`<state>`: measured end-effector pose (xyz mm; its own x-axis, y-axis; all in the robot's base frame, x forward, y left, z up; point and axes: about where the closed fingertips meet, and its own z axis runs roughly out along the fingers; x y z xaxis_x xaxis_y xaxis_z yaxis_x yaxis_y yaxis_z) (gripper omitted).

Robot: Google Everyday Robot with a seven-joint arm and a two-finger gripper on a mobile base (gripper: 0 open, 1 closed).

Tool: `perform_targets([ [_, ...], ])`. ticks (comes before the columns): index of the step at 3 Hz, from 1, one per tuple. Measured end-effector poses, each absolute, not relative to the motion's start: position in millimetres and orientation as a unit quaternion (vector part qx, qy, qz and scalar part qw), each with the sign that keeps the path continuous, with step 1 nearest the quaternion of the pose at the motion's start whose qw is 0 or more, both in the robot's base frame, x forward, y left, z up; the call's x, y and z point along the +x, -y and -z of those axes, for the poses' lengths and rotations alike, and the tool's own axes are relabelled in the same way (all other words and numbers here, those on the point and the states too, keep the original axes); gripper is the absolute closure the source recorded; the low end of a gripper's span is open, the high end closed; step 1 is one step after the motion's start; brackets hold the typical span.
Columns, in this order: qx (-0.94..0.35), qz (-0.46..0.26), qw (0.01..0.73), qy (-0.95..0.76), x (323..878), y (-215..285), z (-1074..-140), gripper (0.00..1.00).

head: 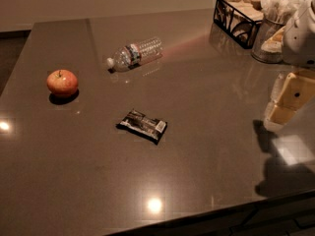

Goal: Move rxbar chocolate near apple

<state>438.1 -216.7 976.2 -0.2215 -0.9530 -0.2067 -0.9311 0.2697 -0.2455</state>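
Observation:
The rxbar chocolate is a flat dark wrapper with white patches, lying on the middle of the brown countertop. The apple is red-orange and round with a short stem; it stands upright at the left, well apart from the bar. My gripper hangs over the right side of the counter, far to the right of the bar. It is open and empty, with its yellowish fingers showing and its shadow on the counter below.
A clear plastic water bottle lies on its side behind the bar. A black wire basket and a cup of napkins stand at the back right. The counter's front edge runs along the bottom.

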Motion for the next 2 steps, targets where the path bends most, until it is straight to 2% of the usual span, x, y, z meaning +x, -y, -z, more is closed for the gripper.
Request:
perform_targets([
  [2,-0.591,0.013,0.162,-0.790,454,200,-972,0.00],
])
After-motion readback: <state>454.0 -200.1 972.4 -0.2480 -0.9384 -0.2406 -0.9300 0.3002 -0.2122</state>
